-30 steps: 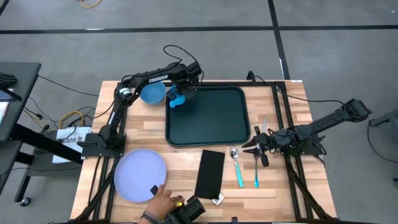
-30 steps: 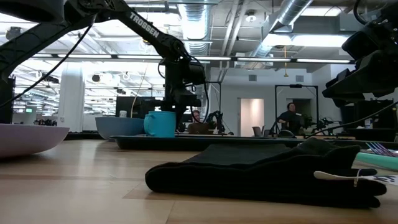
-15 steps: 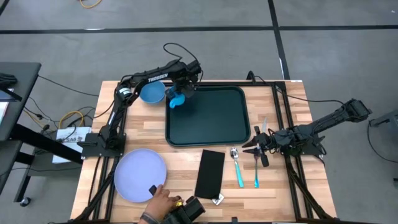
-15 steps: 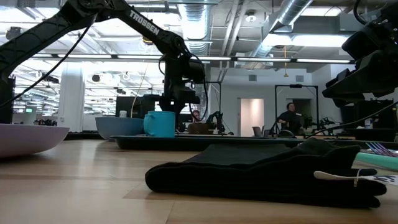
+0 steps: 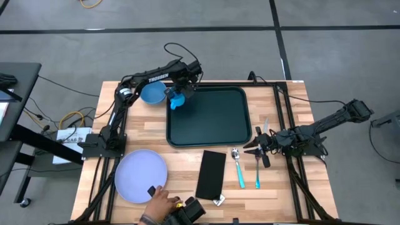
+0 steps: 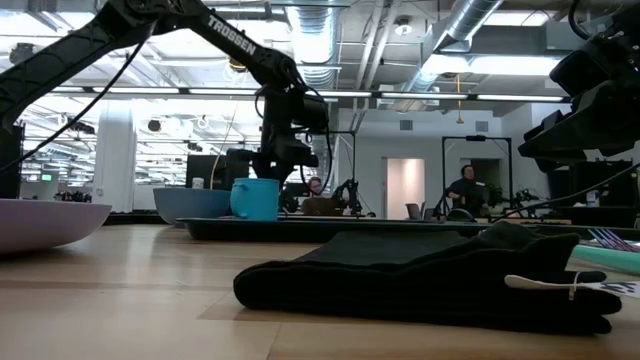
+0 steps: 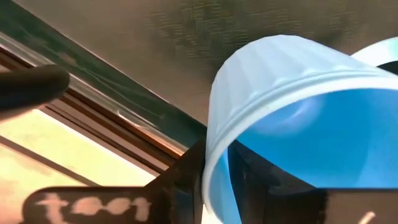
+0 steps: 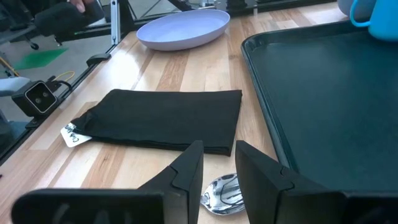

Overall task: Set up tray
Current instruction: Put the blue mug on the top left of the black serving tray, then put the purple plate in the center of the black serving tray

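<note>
A grey concrete floor (image 5: 56,44) is seen around the wooden bench (image 5: 181,156), crossed by dark lines (image 5: 156,29). A yellow cable (image 5: 91,3) is laid on the floor at the far side, and another yellow cable (image 5: 70,118) beside the bench. A dark side table (image 5: 15,81) is placed at the left edge. In the low view, a large open hall is shown, with silver ventilation ducts (image 6: 470,20) under the ceiling, long ceiling lights (image 6: 500,64), a white column (image 6: 115,150) and a pale doorway (image 6: 405,187). A seated person (image 6: 465,190) is visible far behind.
</note>
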